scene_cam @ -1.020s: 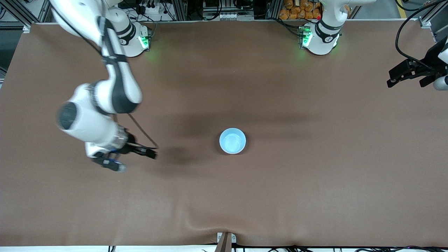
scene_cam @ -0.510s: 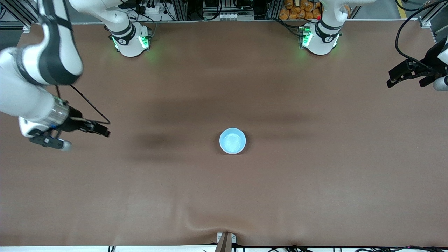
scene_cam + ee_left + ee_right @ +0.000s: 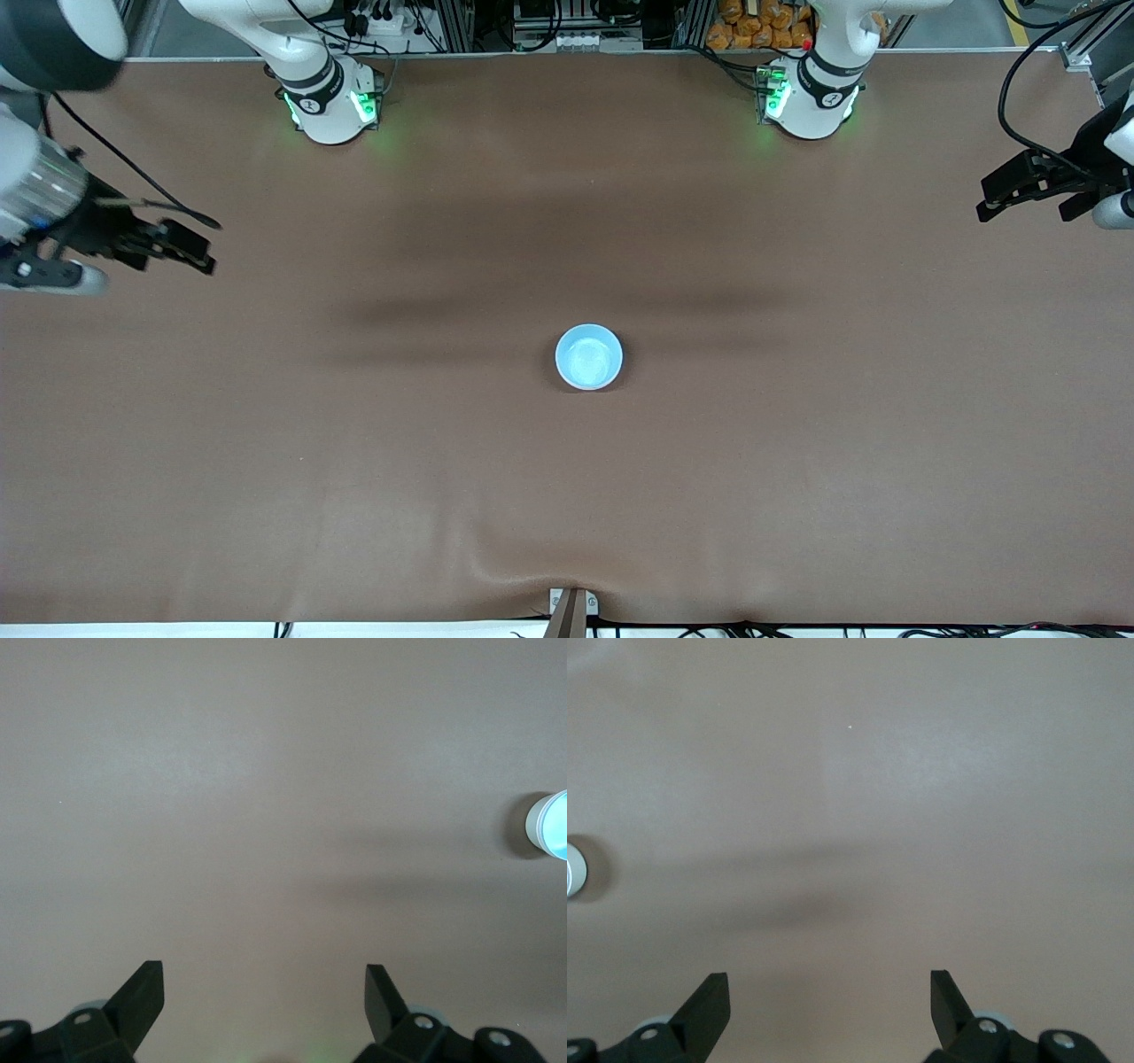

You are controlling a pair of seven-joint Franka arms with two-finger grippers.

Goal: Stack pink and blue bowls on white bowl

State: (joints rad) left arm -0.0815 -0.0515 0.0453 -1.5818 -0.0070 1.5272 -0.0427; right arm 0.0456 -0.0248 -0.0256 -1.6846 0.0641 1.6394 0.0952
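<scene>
Since the earlier front frame the right gripper [image 3: 190,248] has swung out to the table's [image 3: 567,496] edge at the right arm's end, fingers spread and empty; the left gripper [image 3: 1019,190] waits over the other end, also spread. The blue bowl [image 3: 589,356] sits mid-table, apparently topping the stack. Both wrist views show a paler wall [image 3: 534,822] under blue bowl's rim; the pink and white bowls cannot be told apart, and a poorly seated stack could tip.

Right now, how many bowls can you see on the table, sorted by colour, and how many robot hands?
Blue bowl: 1, top of the stack, mid-table
Pink bowls: 0 seen from above
White bowls: 0 seen from above
Grippers: 2, the left gripper and the right gripper, both open and empty over the table's ends
Total: 3
</scene>
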